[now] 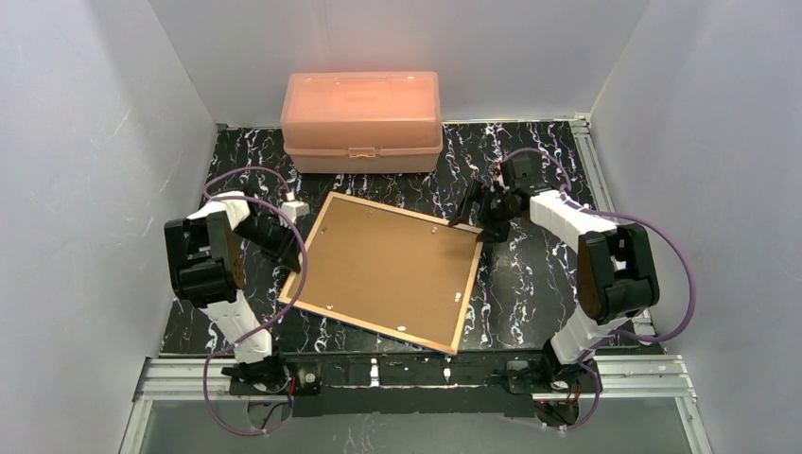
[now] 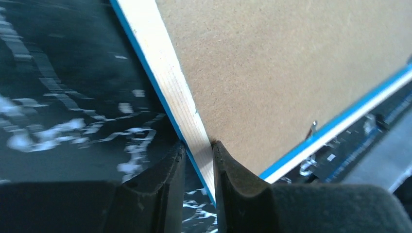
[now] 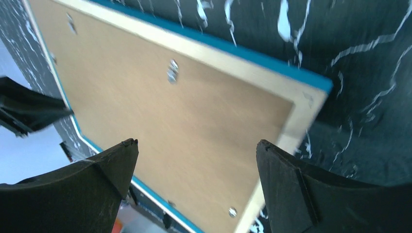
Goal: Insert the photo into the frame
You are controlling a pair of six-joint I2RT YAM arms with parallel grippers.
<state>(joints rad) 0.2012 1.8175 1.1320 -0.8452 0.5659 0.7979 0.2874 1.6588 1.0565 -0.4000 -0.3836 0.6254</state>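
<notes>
Frame (image 1: pixel 388 270) lying back-up in the middle of the black, white-veined counter (image 1: pixel 530 274), turned at a slant so that one far corner points toward the salmon-pink plastic box (image 1: pixel 361 118) at the back wall and one near corner points toward the arm bases. What faces up is the brown fibreboard backing (image 2: pixel 282 73), bordered by a pale wooden rim (image 2: pixel 165 68) with a thin line of bright blue along its outer edge. A few small metal tabs (image 3: pixel 172 70) sit on the backing near the rim. The box is shut and stands near the frame's far corner without touching it. The left arm (image 1: pixel 222 213) reaches in from the left side, and its left fingers (image 2: pixel 172 165) are clamped on the frame's left rim: in the left wrist view one finger presses the blue outer edge and the other sits on the inner side where wood meets backing, with the rim filling the gap between them. Whether that side is raised off the counter or flat on it I cannot tell. The right arm (image 1: pixel 567 222) comes in from the right, with its right fingers (image 3: pixel 109 165) spread wide apart above the frame's far right corner, holding nothing; in the right wrist view the backing and that corner show between them.
</notes>
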